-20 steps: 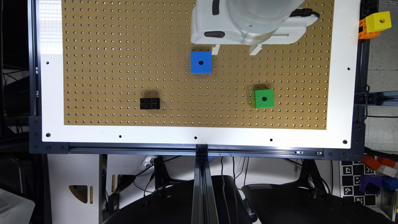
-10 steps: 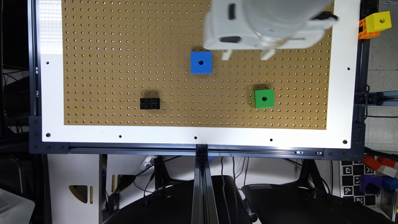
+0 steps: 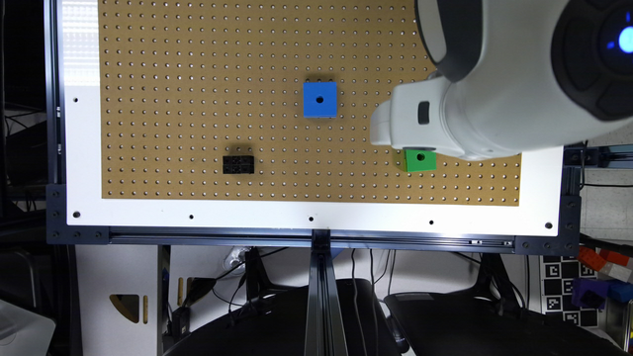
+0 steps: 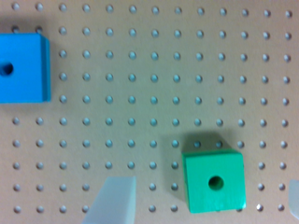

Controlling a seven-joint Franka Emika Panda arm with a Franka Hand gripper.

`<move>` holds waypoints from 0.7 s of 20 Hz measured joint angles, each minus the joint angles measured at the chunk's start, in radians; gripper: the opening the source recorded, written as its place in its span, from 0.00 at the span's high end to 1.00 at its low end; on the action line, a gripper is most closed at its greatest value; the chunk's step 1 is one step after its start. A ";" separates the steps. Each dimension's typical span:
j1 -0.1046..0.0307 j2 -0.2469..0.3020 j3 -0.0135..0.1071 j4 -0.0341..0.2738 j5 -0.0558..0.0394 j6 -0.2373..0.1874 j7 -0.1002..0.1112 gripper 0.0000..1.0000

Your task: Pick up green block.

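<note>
- The green block [image 3: 420,160] sits flat on the pegboard tabletop [image 3: 198,99], close to the tabletop's front edge and toward its front corner on the exterior view's right, partly under the white arm [image 3: 494,99].
- In the wrist view the green block [image 4: 214,182] lies between two pale fingertips [image 4: 112,200], one beside it across a stretch of bare board and the other just showing at the frame's edge; the jaws stand apart, around the block but touching nothing.
- The block looks like a small, rigid plastic cube (a judgement from its crisp edges and even colour): likely light, stiff and unlikely to deform or break under a squeeze.
- Its side faces appear smooth and flat, so a pinch may slip if the pads land near an edge; squarely opposed contact on two parallel side faces, at mid-height, seems the safest hold.
- The round dark hole in the top face offers no grip for two fingers and is best ignored.
- The block sits roughly centred between the fingertips, so little sideways shift before descending looks needed.
- The blue cube [image 3: 320,99] lies well apart toward the tabletop's middle, and the black studded brick [image 3: 238,164] lies farther along the front edge; neither crowds the grasp.
</note>
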 joint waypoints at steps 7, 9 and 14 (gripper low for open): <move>0.000 0.044 0.001 0.000 -0.0001 0.018 0.000 0.00; 0.000 0.062 0.001 0.001 -0.0003 0.029 0.000 0.00; 0.001 0.116 0.001 0.003 -0.0031 0.077 0.000 0.00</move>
